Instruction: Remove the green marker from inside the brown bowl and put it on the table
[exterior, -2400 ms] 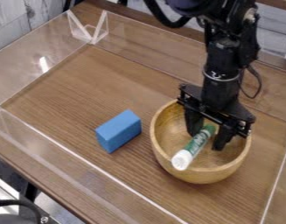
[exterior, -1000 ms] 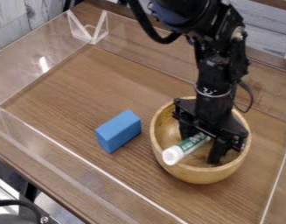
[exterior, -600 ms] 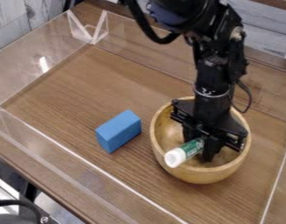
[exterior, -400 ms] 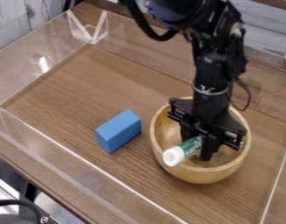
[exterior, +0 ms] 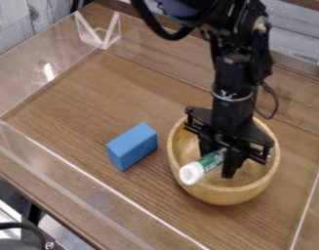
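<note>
1. Change since 1 second ago: your gripper (exterior: 219, 159) has drawn its jaws in from a wider spread, and they now pinch the green marker (exterior: 201, 168) near its middle. The marker's white cap end sits a little higher and nearer the bowl's left wall than before.
2. Green marker: thick white cylinder with a green label band, tilted, cap end pointing toward the near left. It remains inside the brown bowl (exterior: 259, 183).
3. Brown bowl: round, light wood, smooth thick walls, standing at the near right of the table (exterior: 109, 93). It has not shifted.
4. Gripper: black, pointing straight down into the bowl on a black jointed arm.
5. Table: brown wood-grain top, edged by low clear acrylic walls.
6. Blue block (exterior: 131, 145): matte rectangular slab, left of the bowl, just apart from it, unmoved.
</note>
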{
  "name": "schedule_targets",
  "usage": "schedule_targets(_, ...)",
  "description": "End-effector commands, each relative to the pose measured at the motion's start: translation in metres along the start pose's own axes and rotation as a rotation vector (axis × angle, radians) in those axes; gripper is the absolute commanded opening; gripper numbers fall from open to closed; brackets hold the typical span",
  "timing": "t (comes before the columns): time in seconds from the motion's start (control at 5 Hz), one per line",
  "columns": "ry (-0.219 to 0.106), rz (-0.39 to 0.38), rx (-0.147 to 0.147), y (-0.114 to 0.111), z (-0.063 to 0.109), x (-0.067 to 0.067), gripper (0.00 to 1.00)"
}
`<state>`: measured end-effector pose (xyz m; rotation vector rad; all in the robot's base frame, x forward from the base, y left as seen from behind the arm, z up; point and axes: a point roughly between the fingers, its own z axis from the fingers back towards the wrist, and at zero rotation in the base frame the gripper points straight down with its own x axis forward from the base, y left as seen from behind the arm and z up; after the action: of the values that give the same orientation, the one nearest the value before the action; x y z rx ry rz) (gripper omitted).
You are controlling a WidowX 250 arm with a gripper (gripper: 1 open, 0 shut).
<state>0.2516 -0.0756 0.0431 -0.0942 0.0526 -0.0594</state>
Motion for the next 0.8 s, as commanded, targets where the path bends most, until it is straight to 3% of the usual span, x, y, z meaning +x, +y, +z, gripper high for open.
schedule_targets(0.0,-0.070,0.012,-0.025,-0.0006,0.0147,0.0068,0.00)
schedule_targets(0.6,-0.072,0.038,-0.038,0.0017,0.0180,0.0061,0.00)
